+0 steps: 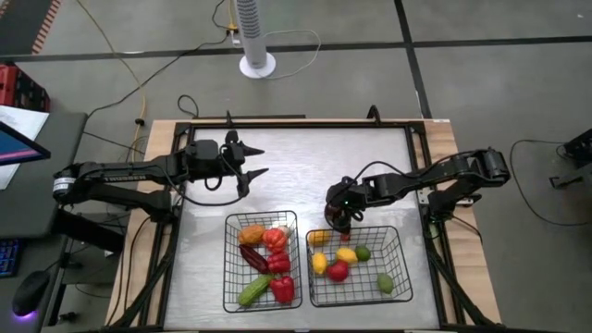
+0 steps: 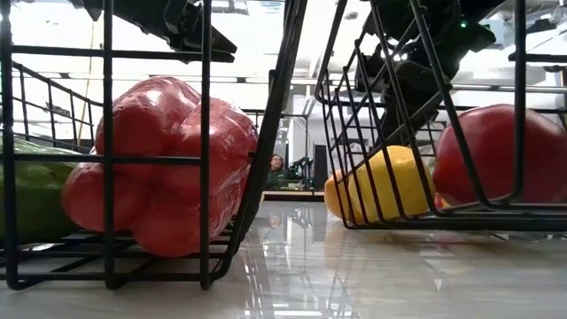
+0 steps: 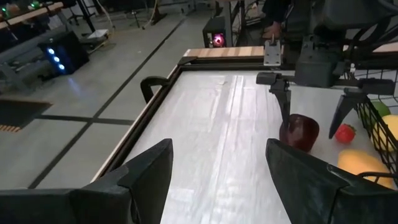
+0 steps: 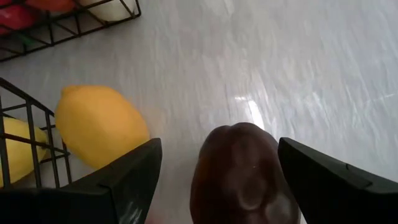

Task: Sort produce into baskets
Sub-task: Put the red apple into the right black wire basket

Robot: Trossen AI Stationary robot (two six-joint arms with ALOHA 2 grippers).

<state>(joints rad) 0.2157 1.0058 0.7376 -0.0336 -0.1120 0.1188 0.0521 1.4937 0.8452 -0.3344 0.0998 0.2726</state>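
Note:
Two black wire baskets stand at the table's near side. The left basket (image 1: 231, 277) holds red peppers, a green cucumber and an orange piece. The right basket (image 1: 400, 277) holds lemons, a red tomato and limes. A dark red apple (image 4: 239, 177) stands on the table just beyond the right basket; it also shows in the left wrist view (image 3: 300, 132). My right gripper (image 4: 219, 143) is open, pointing down, with a finger on either side of that apple and a gap at only one. My left gripper (image 1: 254, 162) is open and empty over the table's far left.
A yellow lemon (image 4: 99, 124) lies by the right basket's far-left corner, next to the dark red apple. A small red piece (image 3: 345, 132) lies on the table beside them. Bare tabletop (image 1: 305, 162) stretches between the two grippers. A raised frame (image 3: 155, 93) edges the table.

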